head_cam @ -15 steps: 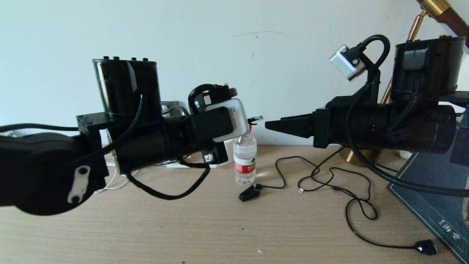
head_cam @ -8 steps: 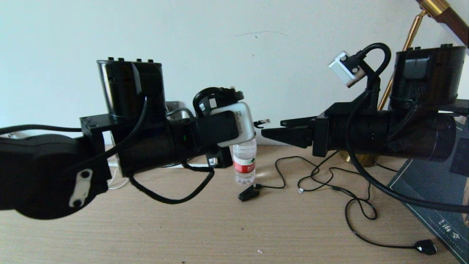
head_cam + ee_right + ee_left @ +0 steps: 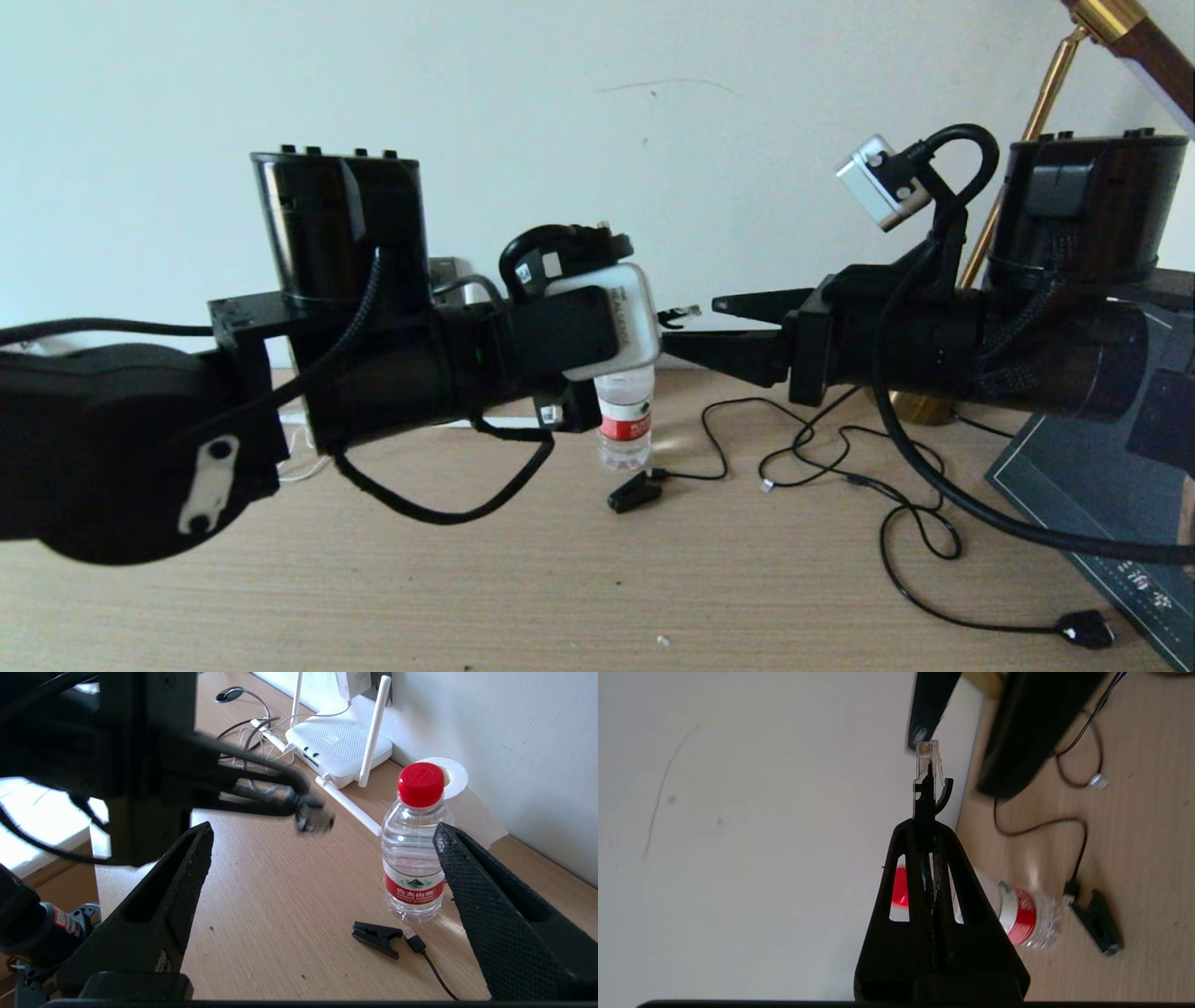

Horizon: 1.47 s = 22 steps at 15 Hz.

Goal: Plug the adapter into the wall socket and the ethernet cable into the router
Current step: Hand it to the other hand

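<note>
While clamped in the left tool [image 3: 927,826], ethernet cable [image 3: 928,772] plug pokes out past the closed fingertips, clear tip forward, held in the air above the bench [image 3: 579,579] in front of the wall. Left tool fully pinched on the black boot; cable run behind it not visible. Right tool [image 3: 714,322] faces it head-on from the right at about the same height, fingers spread wide, holding nothing, tips just beside the plug tip, contact not confirmable. Router [image 3: 338,746] flat on the bench by the wall, off to the left behind the left arm, white antennas [image 3: 373,728] up, white cords bunched beside it. Adapter and wall socket not identifiable. Below the tools: water bottle [image 3: 416,842] upright with red cap, black clip [image 3: 376,938] on thin black wire [image 3: 812,448] lying beside its base, brass lamp stand [image 3: 1027,103] at far right.
</note>
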Motion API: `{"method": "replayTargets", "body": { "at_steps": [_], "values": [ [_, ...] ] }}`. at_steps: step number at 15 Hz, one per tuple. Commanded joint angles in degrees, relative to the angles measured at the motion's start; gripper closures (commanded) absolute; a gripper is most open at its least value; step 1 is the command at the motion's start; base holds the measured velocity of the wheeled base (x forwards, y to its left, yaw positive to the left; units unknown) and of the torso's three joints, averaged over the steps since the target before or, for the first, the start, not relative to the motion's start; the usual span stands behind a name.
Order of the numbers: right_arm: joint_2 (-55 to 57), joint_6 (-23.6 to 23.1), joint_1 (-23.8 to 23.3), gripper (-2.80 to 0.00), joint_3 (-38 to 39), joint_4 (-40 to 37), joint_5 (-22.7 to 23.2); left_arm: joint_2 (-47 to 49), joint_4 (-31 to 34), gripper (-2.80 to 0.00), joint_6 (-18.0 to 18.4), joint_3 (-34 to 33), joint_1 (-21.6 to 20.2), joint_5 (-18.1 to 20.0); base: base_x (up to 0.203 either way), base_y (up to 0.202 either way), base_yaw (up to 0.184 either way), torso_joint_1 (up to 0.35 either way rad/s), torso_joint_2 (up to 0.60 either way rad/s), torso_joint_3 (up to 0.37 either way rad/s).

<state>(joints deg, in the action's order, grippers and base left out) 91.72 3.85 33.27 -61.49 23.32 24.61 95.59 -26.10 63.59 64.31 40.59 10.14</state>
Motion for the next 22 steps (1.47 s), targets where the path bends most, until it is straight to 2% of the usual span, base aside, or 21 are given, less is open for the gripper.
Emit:
{"method": "replayTargets", "body": {
  "at_steps": [1, 6, 7, 10, 22],
  "values": [
    [-0.1, 0.0, 0.0, -2.8, -0.1, 0.1, 0.2, -0.2, -0.1, 0.0, 0.3, -0.1, 0.7, 0.1, 0.0, 0.0, 0.0, 0.0, 0.0, 0.0],
    [-0.1, -0.7, 0.0, -2.8, -0.1, 0.1, 0.4, 0.0, -0.2, 0.0, 0.3, -0.1, 1.0, 0.1, 0.0, 0.0, 0.0, 0.0, 0.0, 0.0],
    [-0.1, -0.7, 0.0, 0.0, -0.1, 0.3, 0.4, 0.0, -0.2, 0.0, 0.3, -0.1, 1.1, 0.1, 0.0, 0.0, 0.0, 0.0, 0.0, 0.0],
    [0.1, -0.4, 0.0, 0.0, 0.1, 3.2, 0.5, 0.4, -0.4, 0.0, 0.3, 0.0, 1.1, 0.1, 0.0, 0.0, 0.0, 0.0, 0.0, 0.0],
    [0.8, 0.2, 0.2, 0.0, 0.3, 3.3, 2.0, 0.6, -0.5, 0.0, 0.0, 0.1, 1.2, 0.1, 0.0, 0.0, 0.0, 0.0, 0.0, 0.0]
  ]
}}
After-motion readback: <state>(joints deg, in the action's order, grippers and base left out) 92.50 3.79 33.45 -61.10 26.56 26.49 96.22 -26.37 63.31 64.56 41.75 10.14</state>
